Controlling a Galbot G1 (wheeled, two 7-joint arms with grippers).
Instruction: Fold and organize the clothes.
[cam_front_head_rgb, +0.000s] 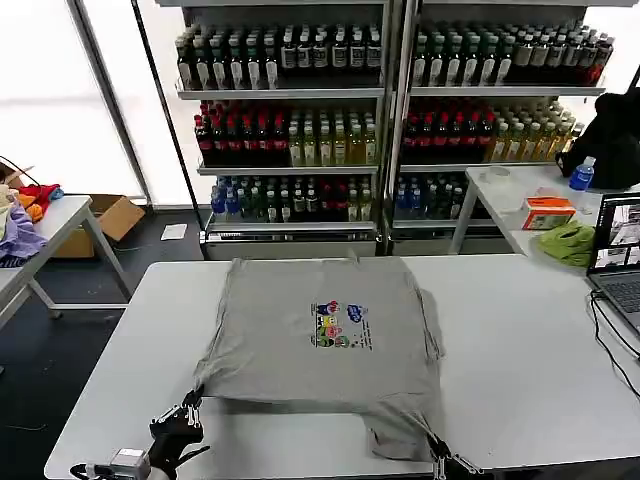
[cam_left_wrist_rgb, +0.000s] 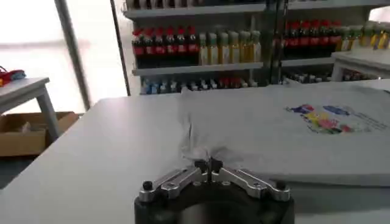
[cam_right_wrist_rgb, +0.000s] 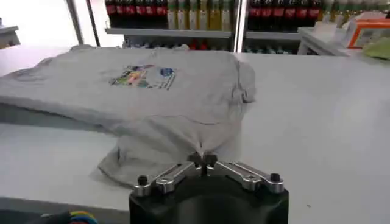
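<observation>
Head view. Grey shirt (cam_front_head_rgb: 325, 335) lies print-up in the middle of the white table (cam_front_head_rgb: 520, 340), sides already turned under, its near hem toward the robot. Left gripper (cam_front_head_rgb: 186, 412) sits at the near left corner of the hem; right gripper (cam_front_head_rgb: 437, 452) at the near right corner, where loose cloth bunches out. Step in hand, as judged — both near corners taken up for the fold away from the robot.

Left wrist view. Left gripper (cam_left_wrist_rgb: 207, 165), fingertips together, pinching a small pucker of the shirt's (cam_left_wrist_rgb: 286, 131) corner; the rest of the cloth spreads flat beyond it.

Right wrist view. Right gripper (cam_right_wrist_rgb: 202, 160), fingertips together on a gathered peak of the shirt (cam_right_wrist_rgb: 152, 91), crumpled fabric trailing just beside it.

Next move, as judged — raise both corners evenly and carry them toward the collar end, keeping the pinches level so the bunched right side does not drag askew.
</observation>
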